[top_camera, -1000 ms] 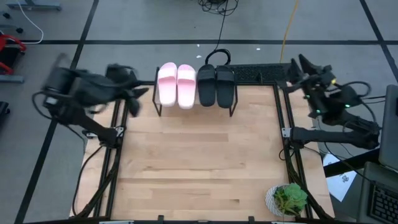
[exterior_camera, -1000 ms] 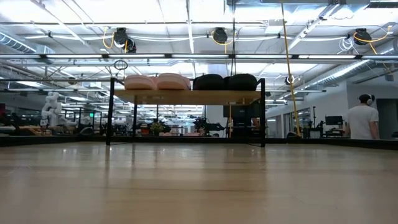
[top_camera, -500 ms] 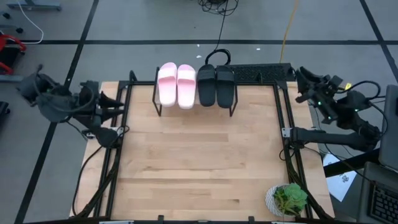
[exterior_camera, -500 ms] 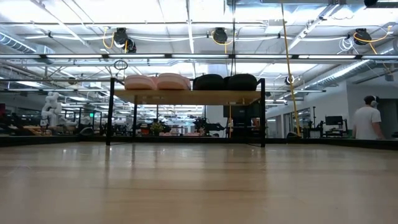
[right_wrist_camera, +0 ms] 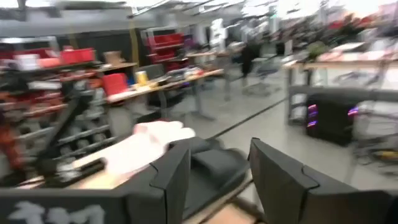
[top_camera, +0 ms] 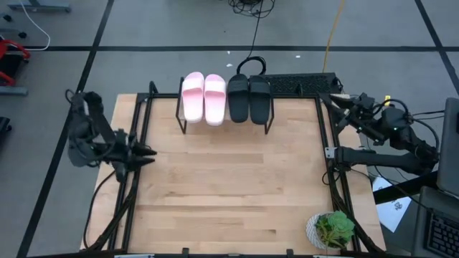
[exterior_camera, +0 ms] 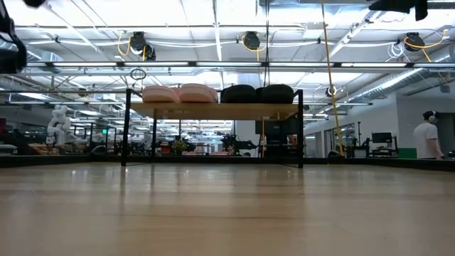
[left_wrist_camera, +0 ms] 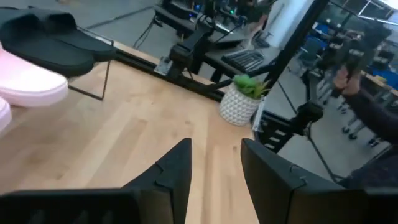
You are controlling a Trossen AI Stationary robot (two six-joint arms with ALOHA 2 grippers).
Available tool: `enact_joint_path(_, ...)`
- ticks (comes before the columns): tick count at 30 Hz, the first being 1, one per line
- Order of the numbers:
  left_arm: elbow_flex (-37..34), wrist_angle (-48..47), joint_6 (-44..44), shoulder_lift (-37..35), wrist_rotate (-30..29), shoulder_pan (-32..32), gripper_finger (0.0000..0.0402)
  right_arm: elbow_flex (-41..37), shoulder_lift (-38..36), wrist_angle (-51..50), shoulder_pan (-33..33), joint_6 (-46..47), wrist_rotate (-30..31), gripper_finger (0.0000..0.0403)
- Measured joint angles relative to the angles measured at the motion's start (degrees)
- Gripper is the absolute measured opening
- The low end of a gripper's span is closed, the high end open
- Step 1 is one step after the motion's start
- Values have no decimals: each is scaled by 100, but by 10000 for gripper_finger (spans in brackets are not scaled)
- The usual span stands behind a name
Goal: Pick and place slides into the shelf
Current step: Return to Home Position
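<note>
Nearest the front edge, a potted plant (top_camera: 331, 229) stands at the right corner of the table (top_camera: 229, 193); the overhead and left wrist views show it, the low view does not. Midway along the left edge, the left gripper (top_camera: 145, 153) hangs over the table's frame, pointing inward; only its wrist view settles the jaws: parted, nothing between them, table wood ahead. Further back, the right gripper (top_camera: 340, 106) sits off the table's far right corner; its wrist view shows the jaws apart and empty, which the overhead view cannot resolve. At the far edge stands the shelf (exterior_camera: 213, 110); the pink slides (top_camera: 204, 98) and the black slides (top_camera: 249, 98) lie side by side on its top, pink to the left, black to the right, the pairs touching. The low view confirms all four rest on the plank, raised above the tabletop; beyond, at the right, a person (exterior_camera: 429, 135) stands in the room, outside the overhead view.
</note>
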Motion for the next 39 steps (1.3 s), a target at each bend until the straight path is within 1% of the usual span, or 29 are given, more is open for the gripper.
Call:
enact_joint_path(4, -1088, 1056, 242, -590, -741, -137, 136, 10, -48, 201, 0, -450, 555, 155)
enact_joint_path(7, -1724, 2032, 637, -970, -924, -30, 136, 60, -186, 365, 0, -655, 650, 155)
enact_joint_path(9, -2113, 2830, 1213, -1091, -763, 146, 136, 113, -263, 372, -1, -679, 572, 155)
enact_joint_path(12, -2588, 4144, 2041, -1208, -199, 574, 136, 151, -335, 277, 0, -748, 185, 155)
enact_joint_path(15, -3047, 4917, 2344, -1146, 524, 1193, 136, 153, -339, 196, 0, -784, -233, 155)
enact_joint_path(17, -3251, 5132, 2297, -1143, 1084, 1663, 136, 153, -337, 154, 0, -779, -273, 155)
enact_joint_path(19, -3357, 5178, 2206, -1145, 1664, 2148, 136, 153, -339, 26, -4, -755, -383, 155)
enact_joint_path(22, -3382, 4888, 2172, -1163, 2472, 2863, 136, 153, -337, -68, -2, -763, -734, 155)
enact_joint_path(24, -3384, 4818, 2352, -1339, 2967, 3271, 136, 149, -337, -98, -2, -809, -949, 155)
enact_joint_path(26, -3384, 4645, 2426, -1563, 3404, 3637, 136, 90, -337, -103, 0, -820, -983, 155)
enact_joint_path(29, -3381, 4059, 2384, -1997, 3839, 4134, 136, -46, -337, -99, 0, -827, -984, 155)
enact_joint_path(33, -3384, 3415, 2198, -2459, 4165, 4707, 136, -367, -335, 61, 0, -831, -982, 155)
enact_joint_path(37, -3384, 3330, 2307, -2686, 4719, 5019, 136, -637, -350, 163, 0, -739, -981, 155)
enact_joint_path(39, -3384, 3330, 2406, -2728, 4846, 5076, 136, -814, -402, 232, 0, -652, -1002, 155)
